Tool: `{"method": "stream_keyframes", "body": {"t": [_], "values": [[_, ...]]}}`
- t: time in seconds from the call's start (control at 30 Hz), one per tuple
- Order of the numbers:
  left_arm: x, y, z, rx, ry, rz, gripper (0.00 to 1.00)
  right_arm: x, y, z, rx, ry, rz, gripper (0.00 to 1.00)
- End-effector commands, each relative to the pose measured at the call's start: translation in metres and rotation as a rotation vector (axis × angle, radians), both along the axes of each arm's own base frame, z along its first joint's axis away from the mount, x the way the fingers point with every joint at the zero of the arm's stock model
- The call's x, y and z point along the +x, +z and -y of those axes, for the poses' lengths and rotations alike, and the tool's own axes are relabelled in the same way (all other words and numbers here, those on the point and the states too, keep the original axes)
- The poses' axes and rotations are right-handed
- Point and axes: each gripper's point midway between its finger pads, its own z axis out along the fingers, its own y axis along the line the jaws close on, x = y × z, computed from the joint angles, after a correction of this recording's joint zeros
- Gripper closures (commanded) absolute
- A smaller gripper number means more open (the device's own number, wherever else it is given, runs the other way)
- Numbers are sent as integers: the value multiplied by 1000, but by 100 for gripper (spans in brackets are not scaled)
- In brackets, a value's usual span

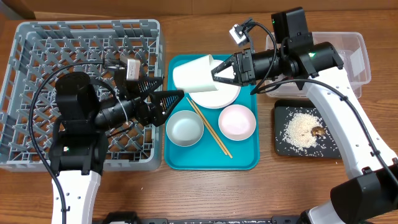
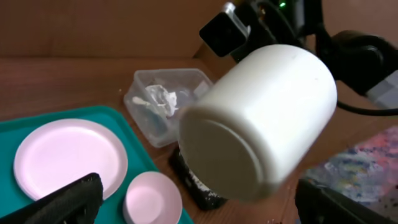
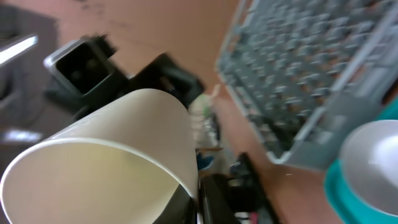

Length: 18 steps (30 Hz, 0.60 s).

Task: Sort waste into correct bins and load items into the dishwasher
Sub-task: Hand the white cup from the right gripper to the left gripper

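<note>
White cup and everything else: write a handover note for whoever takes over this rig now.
Right gripper: shut on the white cup, held sideways over the teal tray.
Left gripper: open, empty, near the cup.
Done: napkin in clear tub; rice and brown scrap in black tray.
Left: cup, plate, grey bowl, pink bowl, chopsticks go into the dish rack; none there yet.

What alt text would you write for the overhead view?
The right tool holds a white cup sideways above a teal tray, facing the open left tool. A grey dish rack sits left; rice lies on a black tray right.
</note>
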Motion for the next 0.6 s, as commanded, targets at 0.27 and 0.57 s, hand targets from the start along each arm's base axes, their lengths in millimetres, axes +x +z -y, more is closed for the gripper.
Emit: {"method": "stream_keyframes", "body": {"t": [0.27, 0.57], "values": [[-22, 35, 26, -108, -188, 54, 0, -24, 29, -3, 147, 133, -7, 96], [-34, 44, 47, -116, -267, 101, 1, -28, 29, -6, 146, 144, -11, 96]]}}
